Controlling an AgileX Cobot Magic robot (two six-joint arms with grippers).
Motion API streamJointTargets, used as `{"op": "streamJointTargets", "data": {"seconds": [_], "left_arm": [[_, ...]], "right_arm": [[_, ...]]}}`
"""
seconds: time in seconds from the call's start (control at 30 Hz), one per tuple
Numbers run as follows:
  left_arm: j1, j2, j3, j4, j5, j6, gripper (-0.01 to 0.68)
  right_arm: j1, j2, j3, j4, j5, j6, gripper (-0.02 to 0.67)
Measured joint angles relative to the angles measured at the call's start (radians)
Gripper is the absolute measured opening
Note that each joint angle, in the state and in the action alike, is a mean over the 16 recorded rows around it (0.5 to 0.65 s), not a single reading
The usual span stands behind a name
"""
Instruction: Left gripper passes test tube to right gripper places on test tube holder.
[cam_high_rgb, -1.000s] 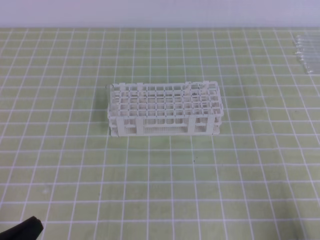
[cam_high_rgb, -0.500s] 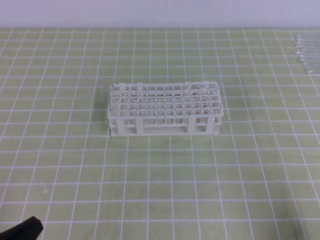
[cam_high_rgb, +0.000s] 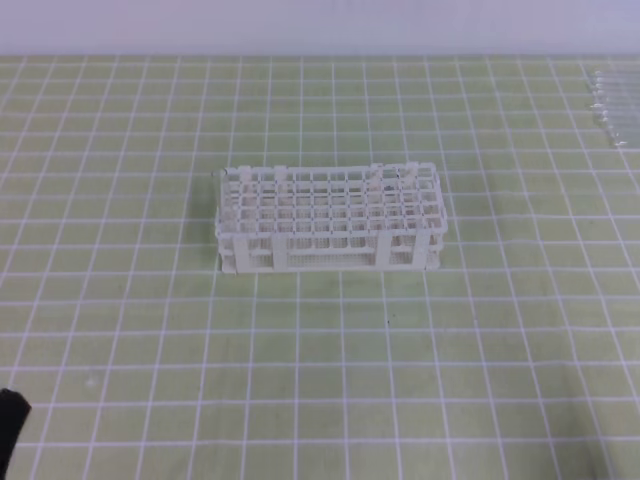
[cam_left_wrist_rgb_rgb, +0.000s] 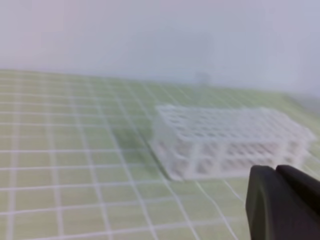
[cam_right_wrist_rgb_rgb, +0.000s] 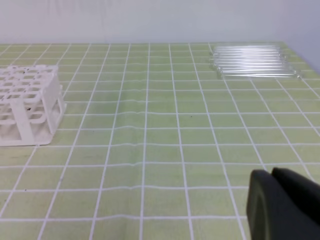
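Note:
The white test tube holder (cam_high_rgb: 330, 220) stands mid-table, also seen blurred in the left wrist view (cam_left_wrist_rgb_rgb: 230, 140) and at the left edge of the right wrist view (cam_right_wrist_rgb_rgb: 27, 102). Only a black bit of my left gripper (cam_high_rgb: 10, 418) shows, at the bottom left corner, far from the holder. Its fingers (cam_left_wrist_rgb_rgb: 280, 200) lie together, shut and empty. My right gripper (cam_right_wrist_rgb_rgb: 272, 174) is shut too, with nothing in it, low over the mat. It is outside the exterior high view. The test tube on its own is not to be made out in any view.
A row of several clear glass tubes (cam_high_rgb: 610, 105) lies at the far right edge of the green checked mat (cam_high_rgb: 320, 350), seen closer in the right wrist view (cam_right_wrist_rgb_rgb: 252, 62). A pale wall bounds the table at the back.
The black tip of my left gripper at the bottom left corner has drawn back to the left and sits a little higher. The holder and the tubes have not moved.

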Motion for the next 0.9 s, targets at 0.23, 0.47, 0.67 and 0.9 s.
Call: {"op": "streamJointTargets", "data": {"seconds": [0.23,0.47,0.67,0.9], "left_arm": [[0.212,-0.006,0.001,-0.01,-0.084,-0.028,-0.002],[0.335,-0.005,-0.001,-0.021,-0.137,-0.035,-0.003],[0.364,-0.004,-0.003,-0.156,-0.142,0.138,-0.003],[0.393,-0.008,0.0,-0.341,-0.093,0.384,-0.002]], "right_arm": [[0.0,0.001,0.0,0.0,-0.001,0.0,-0.016],[0.0,0.001,0.0,0.0,-0.001,0.0,-0.016],[0.0,0.001,0.0,0.001,-0.001,0.0,-0.016],[0.0,0.001,0.0,0.002,-0.001,0.0,-0.016]]}}
